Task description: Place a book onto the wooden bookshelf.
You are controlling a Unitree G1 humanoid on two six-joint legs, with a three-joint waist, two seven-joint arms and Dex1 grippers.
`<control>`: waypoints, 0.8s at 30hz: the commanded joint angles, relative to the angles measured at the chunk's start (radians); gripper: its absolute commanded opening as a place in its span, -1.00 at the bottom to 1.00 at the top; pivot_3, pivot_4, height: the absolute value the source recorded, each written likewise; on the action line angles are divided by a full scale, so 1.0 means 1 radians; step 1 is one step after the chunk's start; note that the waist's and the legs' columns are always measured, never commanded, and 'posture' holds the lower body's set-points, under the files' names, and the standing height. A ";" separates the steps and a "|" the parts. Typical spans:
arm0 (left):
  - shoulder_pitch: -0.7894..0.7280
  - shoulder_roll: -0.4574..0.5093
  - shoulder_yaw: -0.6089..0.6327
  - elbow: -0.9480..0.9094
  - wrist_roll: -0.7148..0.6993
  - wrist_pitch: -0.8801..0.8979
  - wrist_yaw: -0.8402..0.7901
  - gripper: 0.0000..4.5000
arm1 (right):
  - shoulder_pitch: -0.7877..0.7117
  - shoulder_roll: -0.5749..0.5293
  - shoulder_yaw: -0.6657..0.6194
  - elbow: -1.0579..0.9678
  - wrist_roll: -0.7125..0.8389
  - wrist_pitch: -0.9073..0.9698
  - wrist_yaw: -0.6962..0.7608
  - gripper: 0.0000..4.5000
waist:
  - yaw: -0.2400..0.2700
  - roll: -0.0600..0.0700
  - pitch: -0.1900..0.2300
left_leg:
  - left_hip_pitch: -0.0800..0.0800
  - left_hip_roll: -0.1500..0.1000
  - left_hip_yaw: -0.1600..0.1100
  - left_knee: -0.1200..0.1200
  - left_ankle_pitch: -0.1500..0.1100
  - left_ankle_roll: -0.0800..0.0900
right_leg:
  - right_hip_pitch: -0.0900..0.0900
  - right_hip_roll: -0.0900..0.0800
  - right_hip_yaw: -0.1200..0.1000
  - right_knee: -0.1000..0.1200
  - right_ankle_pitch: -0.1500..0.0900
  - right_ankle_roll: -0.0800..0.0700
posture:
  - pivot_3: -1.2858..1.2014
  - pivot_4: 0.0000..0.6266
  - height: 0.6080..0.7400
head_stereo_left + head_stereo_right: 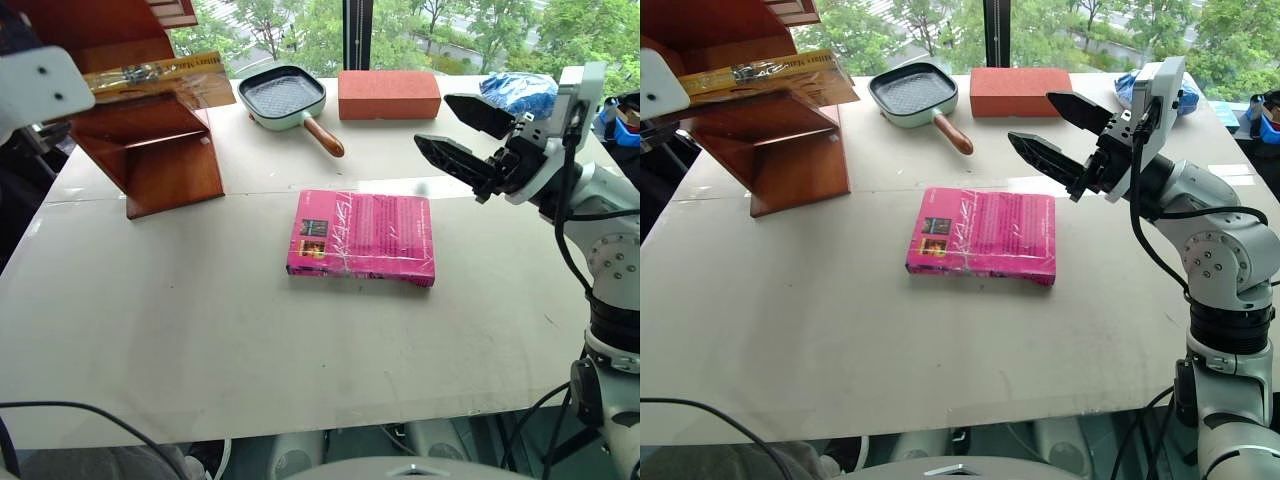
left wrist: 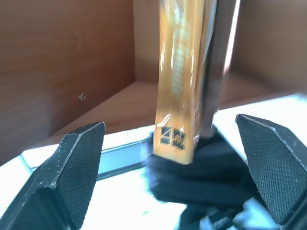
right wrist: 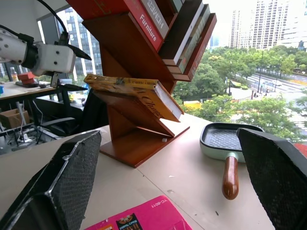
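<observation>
By the tree-lined window, on the pale table (image 1: 200, 330), the thick yellow plastic-wrapped book (image 3: 134, 93) lies on a slanted board of the reddish-brown wooden bookshelf (image 3: 139, 139). The left gripper (image 2: 172, 177) stands open just before it, apparently releasing; the right gripper (image 1: 1065, 135) hovers open, empty, to the right of the magenta book (image 1: 365, 237).

A pale table by a big window, daylight outside.

The white table (image 1: 200, 330) reaches the window (image 1: 300, 30), where green trees (image 3: 268, 115) and tall buildings (image 3: 278, 28) show; a dark window post (image 1: 357, 30) rises behind, and a cluttered desk (image 3: 19, 91) stands aside.
</observation>
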 commanded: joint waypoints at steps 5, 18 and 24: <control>0.032 -0.355 0.220 -0.444 -0.377 0.679 -0.043 0.99 | 0.197 -0.068 -0.012 0.009 -0.142 -0.165 0.117 1.00 | 0.001 -0.001 -0.001 | 0.000 0.000 -0.002 0.004 0.000 0.000 | 0.001 0.001 -0.001 0.005 0.000 0.001 | 0.03 -0.52 1.00; 0.922 -0.899 0.141 -0.723 -0.486 0.242 0.141 0.99 | 0.742 -0.123 -0.091 0.230 -0.423 -0.601 0.266 1.00 | -0.004 -0.001 -0.002 | 0.028 0.001 0.002 0.008 0.000 0.000 | 0.024 0.001 0.005 0.008 -0.003 -0.003 | 0.03 -0.52 1.00; 1.057 -0.929 0.003 -0.648 -0.419 -0.018 0.239 0.99 | 0.824 -0.095 -0.119 0.278 -0.409 -0.701 0.282 1.00 | -0.005 0.002 -0.004 | 0.039 0.002 0.000 0.005 -0.001 -0.001 | 0.036 -0.003 0.008 -0.002 -0.006 0.000 | 0.03 -0.52 1.00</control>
